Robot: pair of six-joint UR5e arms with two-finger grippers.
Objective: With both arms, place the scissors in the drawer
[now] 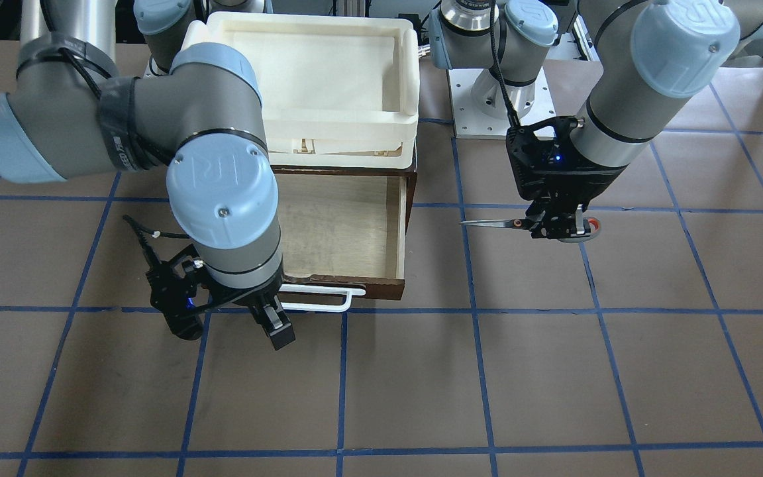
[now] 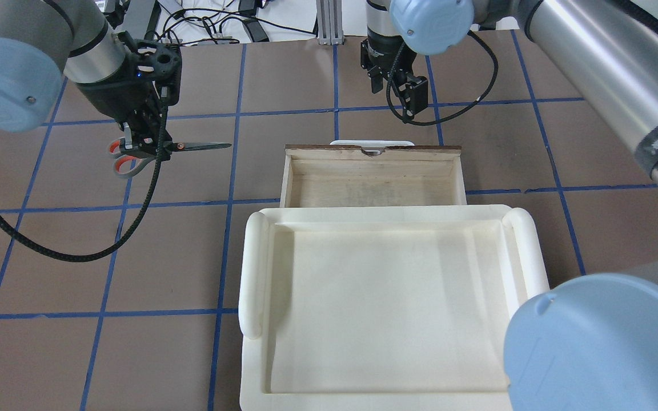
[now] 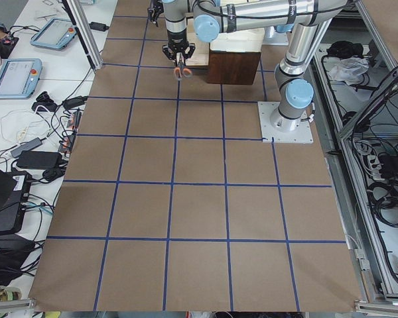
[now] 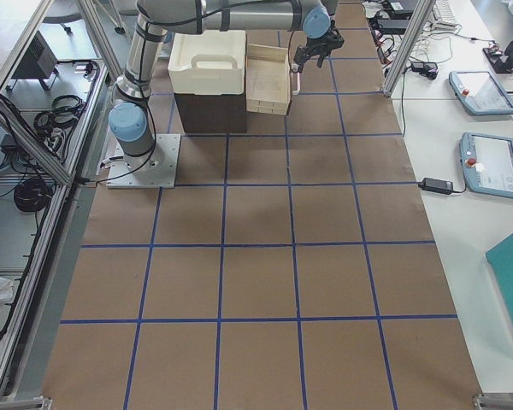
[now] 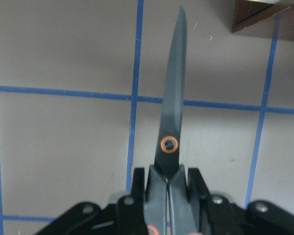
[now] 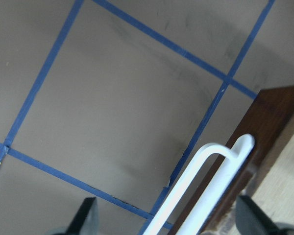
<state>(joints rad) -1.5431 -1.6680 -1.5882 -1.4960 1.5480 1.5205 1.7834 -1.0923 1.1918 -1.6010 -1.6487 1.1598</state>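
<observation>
Nearest the operators' side: brown paper-covered table (image 1: 421, 384) with a blue tape grid.

Next in: black two-finger right gripper (image 2: 396, 90), fingers spread wide, gripping nothing. Hovers just in front of the white bar handle (image 1: 318, 307); apart from it, as far as can be judged.

Behind that: dark brown wooden drawer (image 1: 403, 218), pulled out, pale interior exposed, scissors not yet inside.

Level with the drawer, well off to its side: black left gripper (image 1: 557, 226), clamped on the small grey-handled scissors (image 2: 197, 146) just behind the pivot. Blades closed, roughly level, tip aimed at the drawer. Seemingly lifted off the tabletop.

Farthest: cream-white plastic tray (image 1: 408, 66) on top of the cabinet, overhanging the drawer's rear.

Step judged: carry across to the drawer, then release.

Risks from here:
- Could jab the drawer's side wall tip-first if brought in too low.
- Could swivel or slip in transit, given a grip on narrow shanks close to the pivot; would then land outside.
- Could strike the tray's overhang if released too far back.
- Could nudge the drawer shut, with the right gripper so near the handle.
</observation>
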